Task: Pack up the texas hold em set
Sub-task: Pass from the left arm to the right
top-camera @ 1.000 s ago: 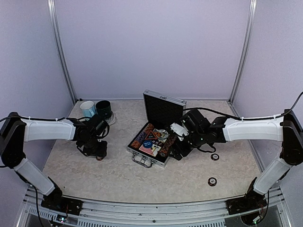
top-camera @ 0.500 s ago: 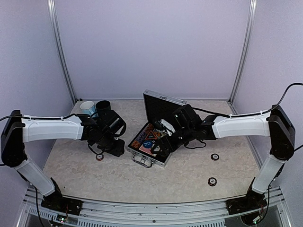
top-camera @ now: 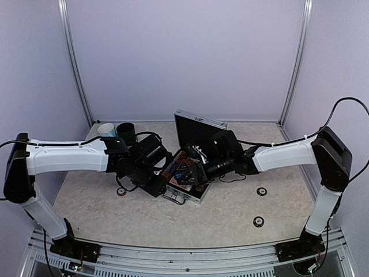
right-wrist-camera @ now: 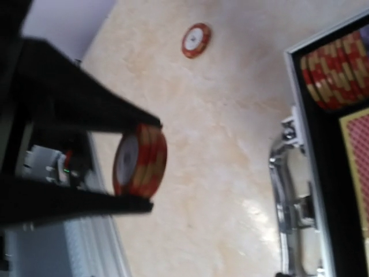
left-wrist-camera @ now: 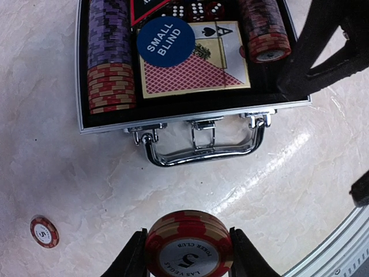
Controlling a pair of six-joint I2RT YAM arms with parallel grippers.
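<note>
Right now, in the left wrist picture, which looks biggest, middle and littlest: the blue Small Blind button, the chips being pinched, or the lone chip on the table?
Biggest: held chips, though they're nearest the camera.
Middle: Small Blind button.
Littlest: loose chip.

Case (top-camera: 199,131) central, mugs (top-camera: 125,134) back left, two chips (top-camera: 262,191) right of case

Left arm (top-camera: 69,157) stretched rightward low over the table (top-camera: 230,213), left gripper (left-wrist-camera: 188,249) fingers (left-wrist-camera: 134,257) pinching a chip stack (left-wrist-camera: 190,239) by its rim, right arm (top-camera: 285,154) stretched leftward opposite, right gripper (top-camera: 199,172) tilted down, fingers parted
</note>
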